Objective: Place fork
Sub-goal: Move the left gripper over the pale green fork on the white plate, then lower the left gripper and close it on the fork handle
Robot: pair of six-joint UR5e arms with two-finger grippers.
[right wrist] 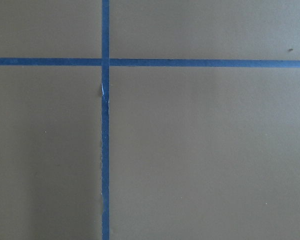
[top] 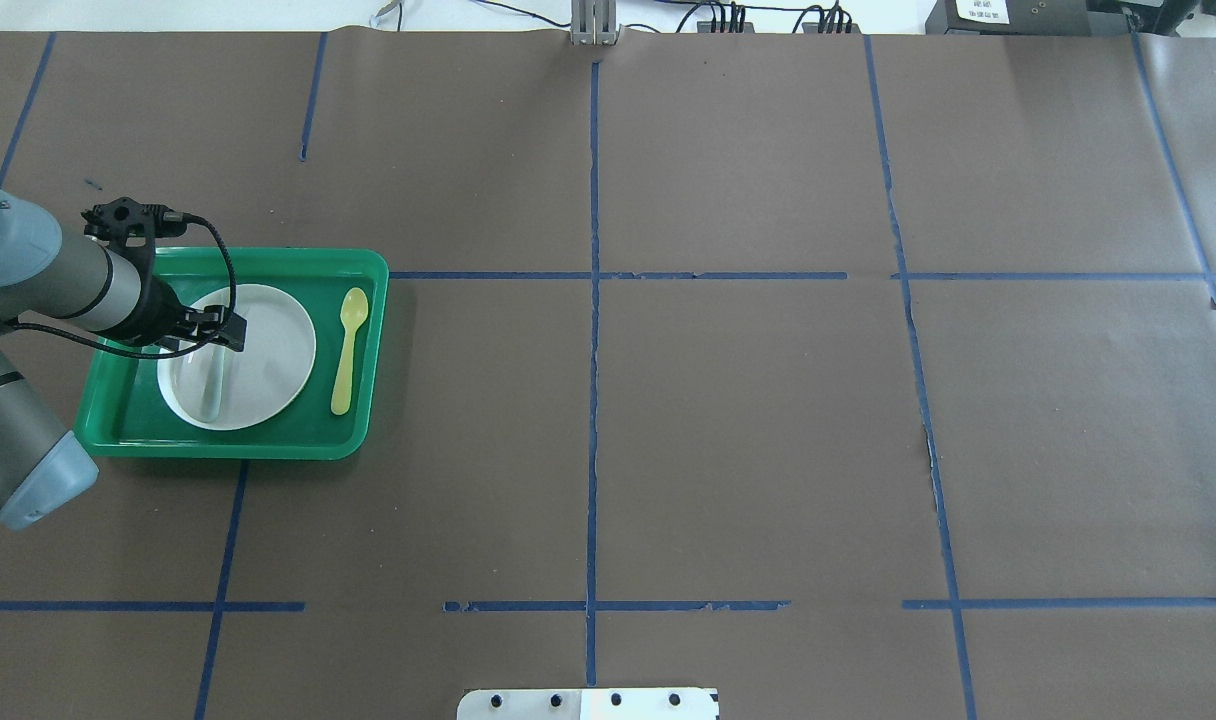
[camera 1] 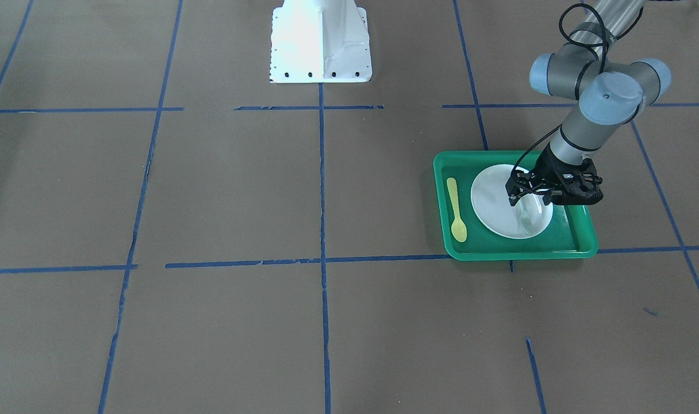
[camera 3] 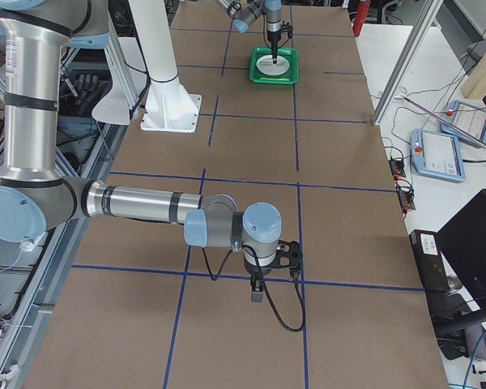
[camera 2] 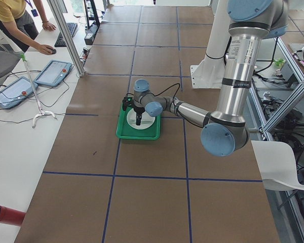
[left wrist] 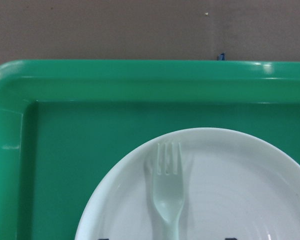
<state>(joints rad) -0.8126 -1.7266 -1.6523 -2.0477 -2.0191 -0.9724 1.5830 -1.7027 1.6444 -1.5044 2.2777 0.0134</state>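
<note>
1. Over the green tray (camera 1: 440, 201) on the robot's left side of the table (top: 768, 450), the left gripper (camera 1: 530, 199) hangs above the white plate (camera 1: 490, 198), fingers pointing down.
2. On that plate lies the fork (camera 1: 526, 215), on the half away from the yellow spoon (camera 1: 456, 210). The spoon rests on the tray floor beside the plate and does not touch it.
3. From the front-facing view, the two black fingers stand spread, one on each side of the fork's handle. The overhead view has the wrist and cable across that spot. It shows instead a pale length of fork (top: 211, 385) running out from under the gripper.
4. Only the left wrist view shows the short tines (left wrist: 168, 158), which point toward a tray rim with brown table beyond it. Two dark finger ends just show at that view's bottom edge, set much wider apart than the handle. The jaws are spread and grip nothing.
5. Far down the table, the right gripper (camera 3: 257, 290) shows only in the exterior right view, low over the paper near a tape crossing. Whether its jaws are apart or together cannot be told. Its own wrist camera sees only brown table and crossing blue tape (right wrist: 105, 150).
</note>
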